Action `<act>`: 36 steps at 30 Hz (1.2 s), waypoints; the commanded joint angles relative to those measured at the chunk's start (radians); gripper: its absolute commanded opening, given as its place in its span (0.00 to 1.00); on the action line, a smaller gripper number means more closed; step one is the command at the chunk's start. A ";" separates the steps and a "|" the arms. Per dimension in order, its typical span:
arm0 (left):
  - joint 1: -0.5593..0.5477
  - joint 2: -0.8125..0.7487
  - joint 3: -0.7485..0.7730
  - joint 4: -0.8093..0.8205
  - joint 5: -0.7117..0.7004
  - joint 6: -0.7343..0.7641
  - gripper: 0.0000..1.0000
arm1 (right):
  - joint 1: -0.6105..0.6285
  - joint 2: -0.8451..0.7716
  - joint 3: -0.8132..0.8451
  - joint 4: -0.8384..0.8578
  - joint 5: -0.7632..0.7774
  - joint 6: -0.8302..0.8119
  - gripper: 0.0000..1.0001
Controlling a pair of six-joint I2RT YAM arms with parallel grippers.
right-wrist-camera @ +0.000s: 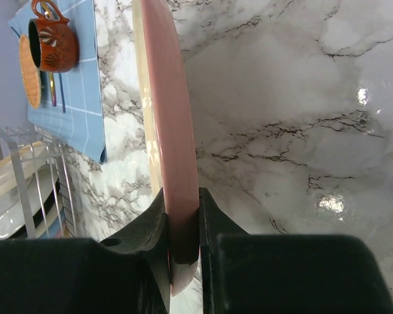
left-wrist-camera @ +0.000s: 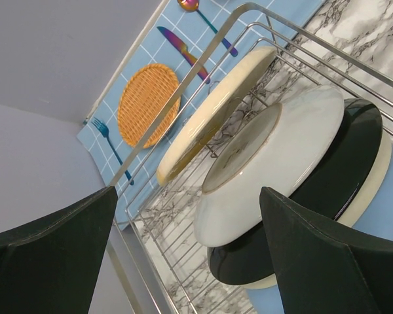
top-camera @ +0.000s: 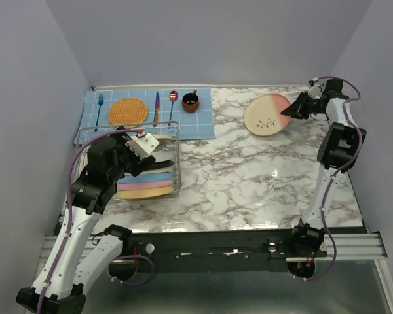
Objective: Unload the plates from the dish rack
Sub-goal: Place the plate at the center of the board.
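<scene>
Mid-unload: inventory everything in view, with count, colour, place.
marble-pattern table: one; white-grey; across the whole view.
silver wire dish rack: one; silver; table's left.
round dinner plates: several, count unclear; cream, white, black, blue, pink, yellow; standing in rack.
round twig-motif plate: one; cream and pink; far right, held by its rim.
blue checked placemat: one; blue; behind rack.
woven round disc: one; orange; on placemat.
patterned cup: one; dark red; placemat's right end.
fork, knife, spoon: one each; blue fork, iridescent knife and spoon; on placemat.
left pincer: one; black; open above rack.
right pincer: one; black; shut on twig-motif plate.
</scene>
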 commanded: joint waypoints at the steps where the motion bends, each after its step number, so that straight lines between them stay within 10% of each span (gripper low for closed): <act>1: -0.003 -0.017 -0.001 -0.025 0.026 0.000 0.99 | 0.009 0.074 0.030 -0.123 0.131 -0.062 0.08; 36: -0.003 -0.034 -0.013 -0.062 0.026 0.010 0.99 | -0.041 0.191 0.140 -0.163 -0.146 0.008 0.19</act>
